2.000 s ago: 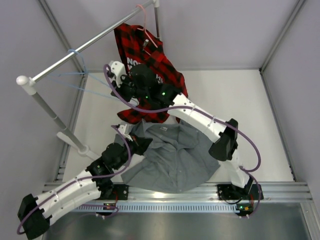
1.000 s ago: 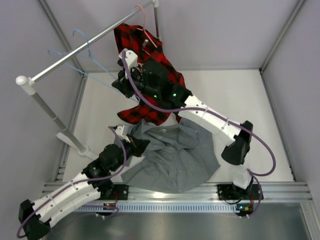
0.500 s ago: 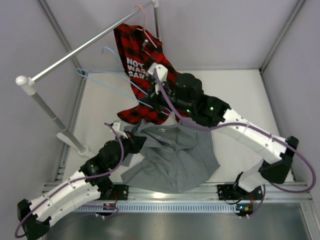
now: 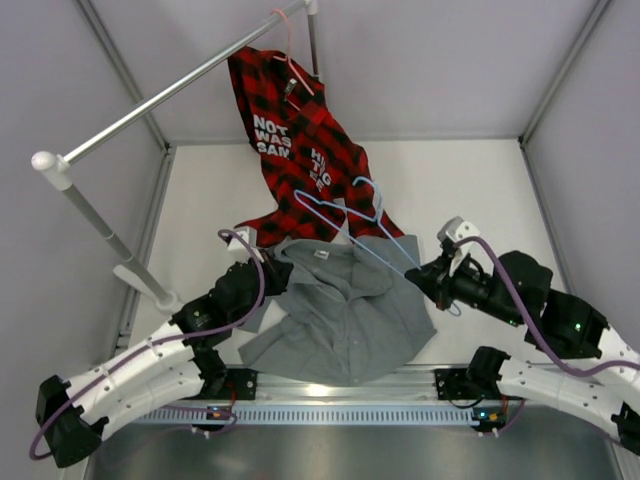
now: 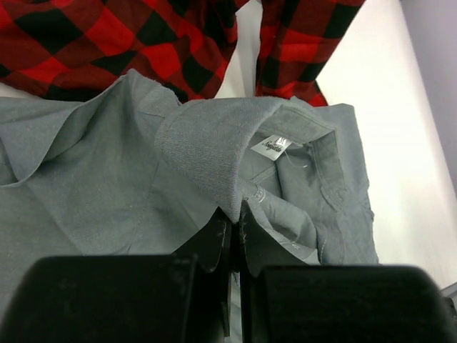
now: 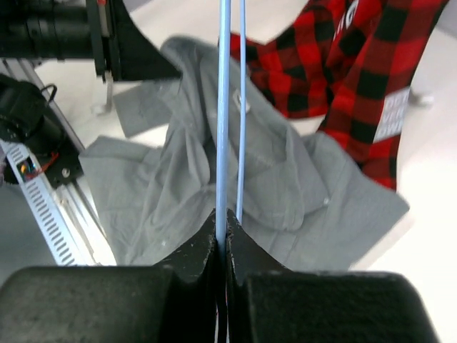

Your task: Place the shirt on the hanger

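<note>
The grey shirt point(image 4: 345, 325) lies crumpled on the table between the arms. My left gripper point(image 4: 272, 272) is shut on its collar edge; in the left wrist view the gripper point(image 5: 234, 214) pinches the folded collar of the shirt point(image 5: 107, 179) beside the white label. My right gripper point(image 4: 432, 280) is shut on one end of the light-blue hanger point(image 4: 345, 222), which is held in the air and slants over the shirt's collar, hook up. In the right wrist view the gripper point(image 6: 223, 214) clamps the hanger's bar point(image 6: 223, 107) above the shirt point(image 6: 178, 179).
A red-and-black plaid shirt point(image 4: 300, 150) hangs from a pink hanger point(image 4: 291, 55) on the metal rail point(image 4: 150, 108), its lower edge touching the grey shirt. The rail's post stands at the left point(image 4: 110, 240). Grey walls enclose the table; a metal track point(image 4: 350, 405) runs along the near edge.
My right arm has lifted the blue hanger off the rail and swung it right and towards the near side, over the grey shirt. My left gripper has kept hold of the collar.
</note>
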